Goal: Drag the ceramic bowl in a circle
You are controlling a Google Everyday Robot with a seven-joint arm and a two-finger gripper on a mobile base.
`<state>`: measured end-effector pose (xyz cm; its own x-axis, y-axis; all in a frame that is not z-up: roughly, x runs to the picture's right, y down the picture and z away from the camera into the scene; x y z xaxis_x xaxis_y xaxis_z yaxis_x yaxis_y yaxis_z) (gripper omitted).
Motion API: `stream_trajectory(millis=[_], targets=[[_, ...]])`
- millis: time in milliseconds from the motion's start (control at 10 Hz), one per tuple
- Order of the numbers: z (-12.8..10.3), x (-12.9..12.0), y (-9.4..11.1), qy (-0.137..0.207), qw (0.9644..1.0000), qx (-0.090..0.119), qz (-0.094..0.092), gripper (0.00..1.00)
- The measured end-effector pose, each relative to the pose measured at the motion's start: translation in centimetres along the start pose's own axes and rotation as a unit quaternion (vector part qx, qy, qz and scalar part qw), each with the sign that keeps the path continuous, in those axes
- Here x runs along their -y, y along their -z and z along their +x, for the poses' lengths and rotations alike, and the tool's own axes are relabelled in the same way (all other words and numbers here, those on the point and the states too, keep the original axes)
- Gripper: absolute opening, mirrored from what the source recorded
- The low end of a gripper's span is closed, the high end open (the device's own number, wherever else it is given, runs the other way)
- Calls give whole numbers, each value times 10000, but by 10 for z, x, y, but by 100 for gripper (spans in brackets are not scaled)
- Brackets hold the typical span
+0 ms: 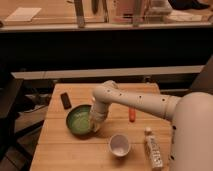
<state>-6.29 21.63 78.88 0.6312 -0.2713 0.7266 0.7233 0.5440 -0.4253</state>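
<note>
I see gripper (96, 126) down at right rim of ceramic bowl (79, 120), left-centre of wooden table (60, 150). White cup (119, 144) near, front-right. Black block (65, 100) behind bowl, orange item (132, 114) and bottle (154, 151) to right.

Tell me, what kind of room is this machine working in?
Probably a lab or office test area. A small wooden table holds a green bowl, cup and bottle. The gripper reaches the bowl's rim.
</note>
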Motion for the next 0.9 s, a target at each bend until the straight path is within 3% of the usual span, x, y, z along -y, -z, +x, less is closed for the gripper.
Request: stream_trajectory(millis=[900], targets=[[-10, -5, -3, -6, 9999, -53, -140, 1]])
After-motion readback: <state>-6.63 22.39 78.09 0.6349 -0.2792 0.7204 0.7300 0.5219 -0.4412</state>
